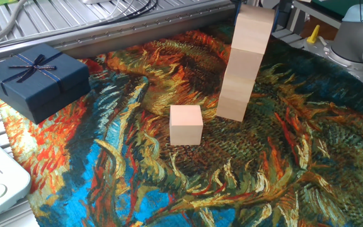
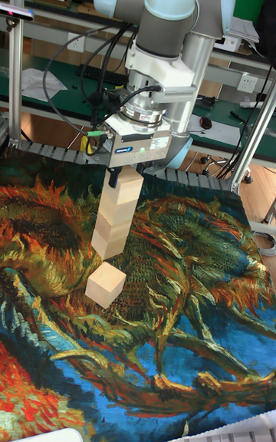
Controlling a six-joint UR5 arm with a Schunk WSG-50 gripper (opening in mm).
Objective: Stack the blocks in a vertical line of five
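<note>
stack of four blocks leans visibly | gripper clamped on top block | loose block just beside stack base | risk: toppled on release

The blocks look like pale, smooth, matt wood without marks. The cloth under them is a printed fabric with a slightly rough weave, and the box at 10 o'clock seems to be matt dark paper with a thin ribbon. The arm has glossy grey and light-blue shells, and the gripper body is dull metal.
</note>
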